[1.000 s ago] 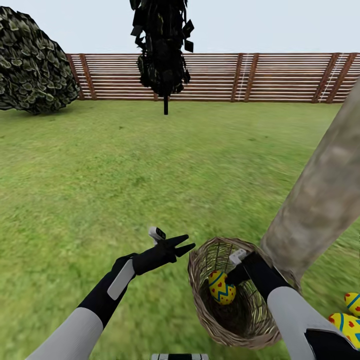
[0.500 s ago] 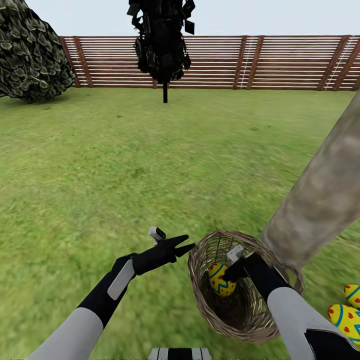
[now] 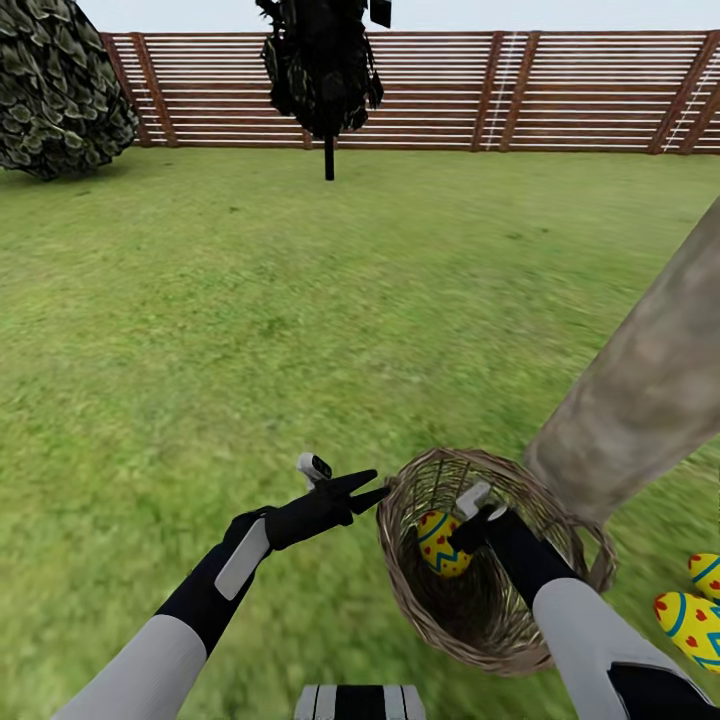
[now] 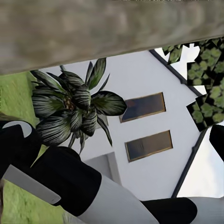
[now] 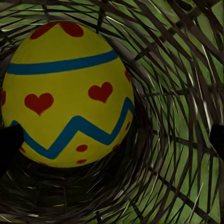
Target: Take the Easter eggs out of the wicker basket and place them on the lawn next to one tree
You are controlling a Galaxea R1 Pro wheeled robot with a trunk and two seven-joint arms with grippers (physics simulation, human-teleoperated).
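In the wicker basket [image 3: 560, 520], which stands upright on the lawn [image 3: 300, 320], rests one yellow Easter egg [image 3: 438, 540] with blue zigzags and red hearts. My right gripper [image 3: 460, 535] reaches into the basket's mouth, open, right at that egg. The right wrist view has the egg [image 5: 70, 93] close ahead against the woven wall [image 5: 177, 116], one dark fingertip [image 5: 8, 144] beside it. Two more eggs [image 3: 706, 575] [image 3: 692, 628] lie on the grass by the thick pale tree trunk [image 3: 650, 390]. My left gripper [image 3: 372, 487] hovers open just left of the basket rim, holding nothing.
A brown slat fence [image 3: 450, 90] closes the far end of the lawn. A thin-stemmed black-leaved tree [image 3: 325, 70] and a round dark bush [image 3: 55, 90] stand before it. The left wrist view looks past the trunk [image 4: 93, 28] to a white house [image 4: 154, 135] and a leafy plant [image 4: 74, 112].
The head view has tilted down, so the fence sits higher in the picture. My right gripper has pushed a little deeper into the basket toward the egg. The left arm has held still.
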